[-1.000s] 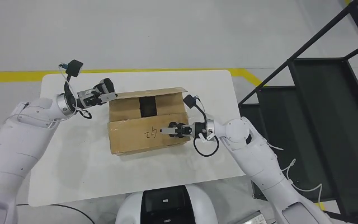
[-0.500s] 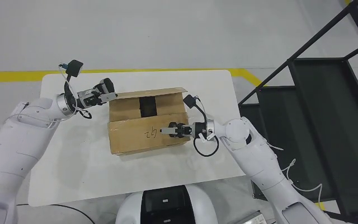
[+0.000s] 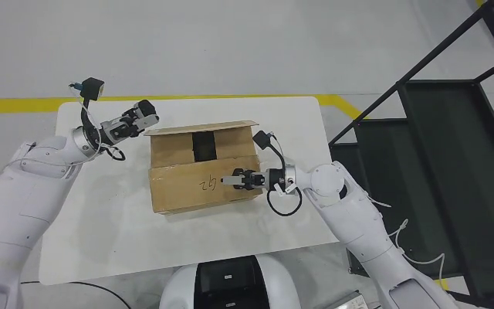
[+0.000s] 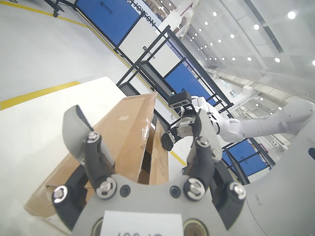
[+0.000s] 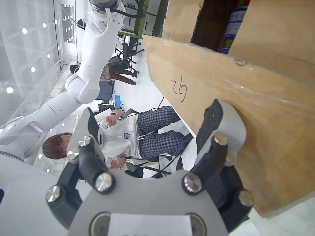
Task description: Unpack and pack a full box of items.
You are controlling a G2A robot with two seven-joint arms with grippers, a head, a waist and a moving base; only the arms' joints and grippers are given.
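Right gripper (image 3: pixel 230 180) (image 5: pixel 150 119) is spread wide and holds nothing. It sits over the box's (image 3: pixel 193 193) near flap (image 5: pixel 246 94); one finger (image 5: pixel 216 116) lies against the flap's marked face, but actual contact is hard to tell, and the other finger is off the flap's edge. Left gripper (image 3: pixel 147 114) (image 4: pixel 137 119) is also spread and empty, in the air just beside the box's far left corner, not touching it. The cardboard box sits mid-table (image 3: pixel 100 224), far flap (image 3: pixel 204 127) raised, with a dark gap between the flaps. Contents are mostly hidden: the right wrist view shows a labelled bottle (image 5: pixel 233 25) in the gap, cut off by cardboard.
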